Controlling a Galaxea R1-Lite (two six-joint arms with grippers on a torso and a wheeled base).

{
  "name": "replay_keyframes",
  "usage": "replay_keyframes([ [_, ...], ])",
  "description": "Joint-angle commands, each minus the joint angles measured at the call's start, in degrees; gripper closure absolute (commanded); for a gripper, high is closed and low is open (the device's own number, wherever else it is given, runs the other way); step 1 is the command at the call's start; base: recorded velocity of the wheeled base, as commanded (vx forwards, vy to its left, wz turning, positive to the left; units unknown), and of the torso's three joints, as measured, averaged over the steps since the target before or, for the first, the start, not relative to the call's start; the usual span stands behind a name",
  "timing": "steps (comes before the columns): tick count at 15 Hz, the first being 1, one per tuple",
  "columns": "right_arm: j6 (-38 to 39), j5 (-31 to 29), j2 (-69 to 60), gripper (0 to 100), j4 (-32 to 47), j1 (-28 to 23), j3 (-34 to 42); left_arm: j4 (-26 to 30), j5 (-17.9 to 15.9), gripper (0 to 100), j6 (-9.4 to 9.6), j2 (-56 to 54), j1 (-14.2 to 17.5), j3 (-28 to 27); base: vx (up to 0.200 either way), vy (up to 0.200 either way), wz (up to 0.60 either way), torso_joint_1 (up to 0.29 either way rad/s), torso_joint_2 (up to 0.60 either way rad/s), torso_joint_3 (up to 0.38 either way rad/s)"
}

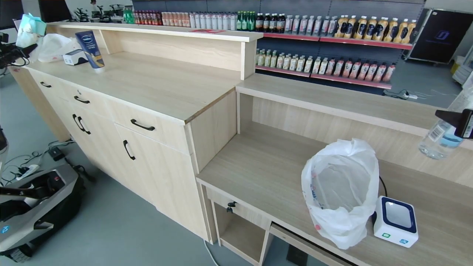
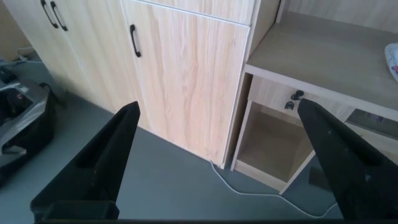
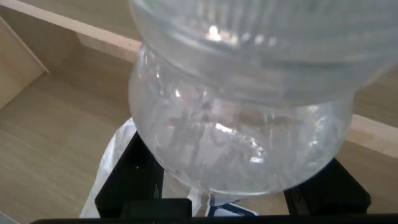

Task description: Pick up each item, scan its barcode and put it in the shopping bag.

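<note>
One clear plastic bottle [image 1: 441, 138] is the item in hand. You see it at the far right of the head view, held in the air above the lower tabletop [image 1: 266, 166], well apart from the shopping bag [image 1: 314, 192] and the scanner [image 1: 396, 221], which stand just beside each other.

**Grip.** The right gripper [image 1: 456, 123] has its jaws clamped across the bottle's body, one dark finger on each side in the right wrist view. The left gripper [image 2: 217, 106] hangs over the floor by the cabinet doors, jaws wide apart and empty.

**Handling.** Judge the bottle as thin-walled and smooth. It will likely dent under a hard squeeze and slip under a weak one. You cannot read the fill level here, so treat it as carrying some weight, with liquid that may shift as you tilt it. The ribbed band of the body offers the firmest purchase. Keep your hold off the label, so the barcode stays bare.

**Orientation.** The long axis is tilted rather than upright. The rounded lower end, probably the base, points down and toward the robot's left, toward the bag. The upper end rises to the right and runs past the frame edge. A white barcode patch shows on the side facing the head camera, so you will probably need to turn that face toward the scanner window.
</note>
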Motion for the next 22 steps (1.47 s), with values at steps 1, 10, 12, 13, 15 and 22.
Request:
replay_keyframes([
  [1,1.8,0.0,8.9,100,-5.7,2.8,-0.3,0.0,0.0,0,-0.01,0.1,0.0,0.0,0.0,0.0,0.0,0.0,0.0,0.0],
  [10,2.5,-0.1,28.4,100,-17.7,6.4,1.2,0.0,0.0,0,-0.01,0.1,0.0,0.0,0.0,0.0,0.0,0.0,0.0,0.0],
  [12,1.6,-0.1,31.5,100,-21.4,6.4,1.2,0.0,0.0,0,-0.01,0.1,0.0,0.0,0.0,0.0,0.0,0.0,0.0,0.0],
  [13,1.5,-0.1,33.1,100,-23.2,6.5,1.1,0.0,0.1,0,-0.01,0.1,0.0,0.0,0.0,0.0,0.0,0.0,0.0,0.0],
  [15,1.0,-0.1,35.4,100,-25.5,7.1,1.0,0.0,0.0,0,-0.01,0.1,0.0,0.0,0.0,0.0,0.0,0.0,0.0,0.0],
  [22,0.9,-0.1,42.9,100,-35.6,8.9,0.6,0.0,0.0,0,-0.01,0.1,0.0,0.0,0.0,0.0,0.0,0.0,0.0,0.0],
])
